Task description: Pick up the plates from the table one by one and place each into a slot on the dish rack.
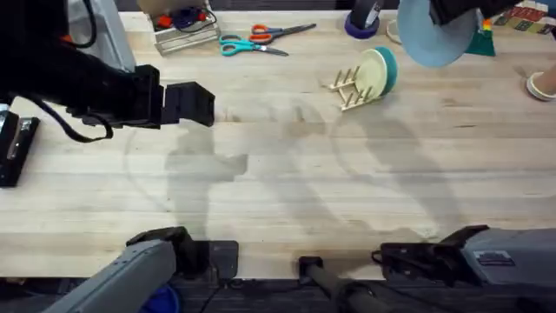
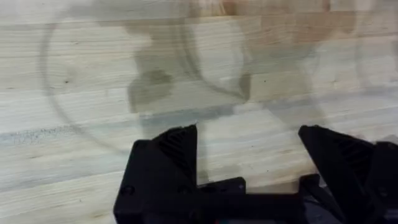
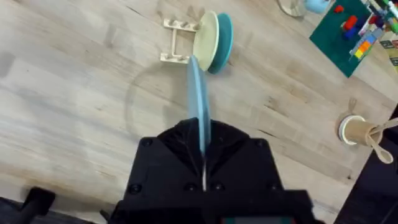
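Note:
A small light-wood dish rack (image 1: 349, 85) stands on the pale plank table (image 1: 278, 191) at the back right, holding a pale yellow plate (image 1: 373, 73) and a teal plate (image 1: 387, 68) upright side by side. The same rack (image 3: 177, 42), yellow plate (image 3: 206, 38) and teal plate (image 3: 222, 41) appear in the right wrist view. My right gripper (image 3: 202, 146) is shut on the light blue plate (image 3: 198, 102), held edge-on high above the table; from above the blue plate (image 1: 437, 35) looms large and blurred. My left gripper (image 2: 249, 140) hovers open over bare wood at mid-left.
Along the back edge lie scissors (image 1: 256, 41), a light wooden box with small items (image 1: 182, 24) and a purple tape roll (image 1: 360, 26). A teal board with coloured blocks (image 3: 351, 31) and a paper cup (image 3: 356, 129) sit at the far right.

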Robot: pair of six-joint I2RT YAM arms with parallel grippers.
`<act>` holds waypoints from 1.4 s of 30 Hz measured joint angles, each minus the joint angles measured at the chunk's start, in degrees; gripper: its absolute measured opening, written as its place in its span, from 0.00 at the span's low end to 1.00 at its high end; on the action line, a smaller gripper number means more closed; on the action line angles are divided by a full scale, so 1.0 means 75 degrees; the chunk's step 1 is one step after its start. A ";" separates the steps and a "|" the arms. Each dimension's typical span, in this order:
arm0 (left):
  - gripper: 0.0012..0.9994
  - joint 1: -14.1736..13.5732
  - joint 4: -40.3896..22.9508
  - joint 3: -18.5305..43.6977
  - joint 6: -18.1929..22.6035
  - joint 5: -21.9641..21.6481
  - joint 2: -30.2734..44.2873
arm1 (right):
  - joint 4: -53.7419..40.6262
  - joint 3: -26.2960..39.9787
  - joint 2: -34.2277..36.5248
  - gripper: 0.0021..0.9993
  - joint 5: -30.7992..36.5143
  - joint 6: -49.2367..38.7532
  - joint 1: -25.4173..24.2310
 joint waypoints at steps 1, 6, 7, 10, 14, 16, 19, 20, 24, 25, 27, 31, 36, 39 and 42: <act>1.00 0.0000 -0.0001 0.0000 0.0000 0.0001 0.0002 | 0.0000 0.0000 -0.0002 0.03 -0.0009 0.0000 0.0000; 0.99 0.0000 0.0000 0.0000 0.0000 0.0002 0.0003 | 0.0000 0.0000 0.0000 0.03 -0.0204 0.0007 0.0000; 0.99 0.0000 -0.0002 0.0000 0.0001 0.0002 0.0001 | 0.0000 0.0000 0.0000 0.03 -0.0214 0.0025 0.0000; 0.99 0.0000 0.0000 0.0000 0.0000 0.0000 0.0000 | 0.0000 0.0000 -0.0001 0.03 -0.0337 0.0032 0.0000; 0.99 0.0000 -0.0001 0.0000 0.0002 0.0000 0.0000 | 0.0000 0.0000 0.0000 0.03 -0.0418 0.0032 0.0000; 0.99 0.0000 -0.0003 0.0000 0.0000 0.0002 0.0002 | 0.0000 0.0000 0.0000 0.03 -0.0435 0.0032 0.0000; 0.99 0.0000 -0.0003 0.0000 0.0000 0.0002 0.0000 | 0.0000 0.0000 -0.0001 0.03 -0.0463 0.0034 0.0000; 0.99 0.0000 -0.0003 0.0000 0.0000 0.0002 0.0002 | 0.0000 0.0000 0.0000 0.03 -0.0465 0.0035 0.0000; 0.99 0.0000 0.0000 0.0000 0.0000 0.0000 0.0001 | 0.0003 0.0000 0.0000 0.03 -0.0487 0.0032 0.0000; 0.99 0.0000 0.0000 0.0000 0.0000 0.0002 0.0003 | 0.0006 0.0000 0.0000 0.03 -0.0492 0.0035 -0.0009; 0.99 0.0000 0.0000 0.0000 0.0000 0.0001 0.0000 | 0.0027 0.0000 -0.0001 0.03 -0.0595 0.0035 -0.0060; 1.00 0.0000 0.0000 0.0000 0.0000 0.0000 0.0001 | 0.0123 0.0000 0.0000 0.03 -0.0895 0.0032 -0.0386; 0.99 0.0000 0.0000 0.0000 0.0000 0.0000 0.0000 | 0.0167 0.0000 0.0000 0.03 -0.1367 0.0000 -0.1021; 0.99 0.0000 0.0000 0.0000 0.0000 0.0002 0.0000 | 0.0198 0.0000 0.0000 0.03 -0.1545 -0.0003 -0.1248; 0.99 0.0000 0.0000 0.0000 0.0000 0.0002 0.0000 | 0.0308 0.0000 0.0006 0.03 -0.1637 -0.0006 -0.1279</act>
